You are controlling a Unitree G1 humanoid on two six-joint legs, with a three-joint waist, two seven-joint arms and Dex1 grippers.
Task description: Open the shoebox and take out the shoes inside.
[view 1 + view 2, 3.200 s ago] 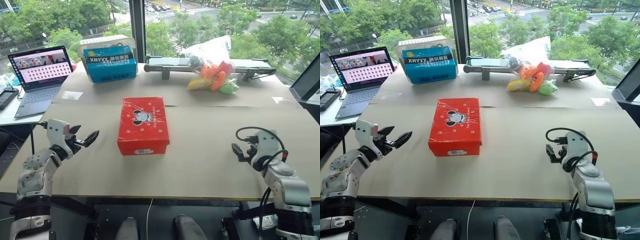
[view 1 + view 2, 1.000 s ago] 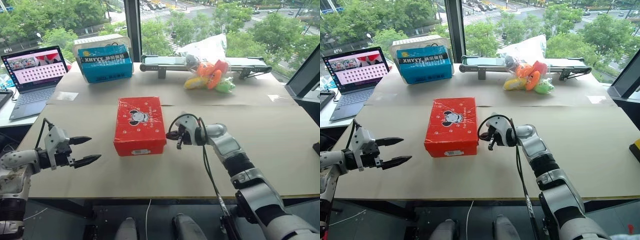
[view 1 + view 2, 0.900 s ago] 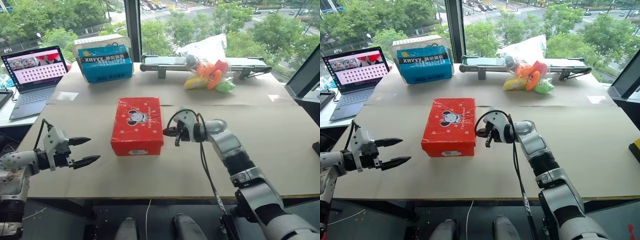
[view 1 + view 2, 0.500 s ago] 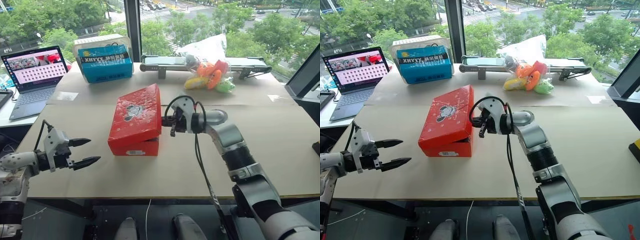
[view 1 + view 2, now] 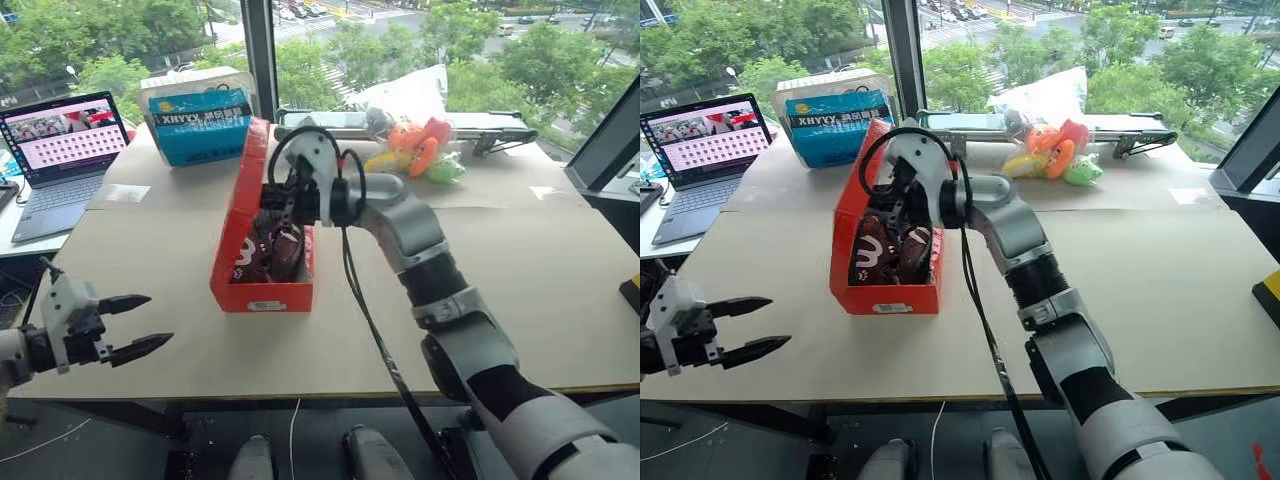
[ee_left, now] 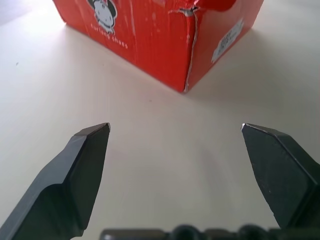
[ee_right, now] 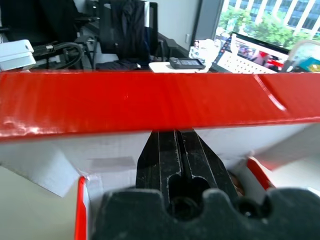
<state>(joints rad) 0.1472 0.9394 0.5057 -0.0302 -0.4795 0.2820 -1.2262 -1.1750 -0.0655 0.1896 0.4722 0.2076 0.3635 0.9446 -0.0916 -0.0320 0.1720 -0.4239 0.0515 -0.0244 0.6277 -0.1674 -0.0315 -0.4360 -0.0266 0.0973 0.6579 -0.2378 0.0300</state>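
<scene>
Cardboard-covered table (image 5: 500,290) beside window (image 5: 330,40)

- A wide table (image 5: 520,290) covered with pale brown cardboard sheets fills the foreground.
- Behind it, tall windows (image 5: 140,35) with a dark upright frame post (image 5: 257,50) look out on green trees (image 5: 480,40) and a street; daylight comes in from there.
- A side desk (image 5: 15,235) stands at the left with an open laptop (image 5: 58,150) on it.
- At the table's far edge: a blue box (image 5: 200,125), a long grey-green device (image 5: 500,135) and a clear bag of plush toys (image 5: 415,140).
- The right wrist view shows a dark office chair (image 7: 125,30) and more windows.
</scene>
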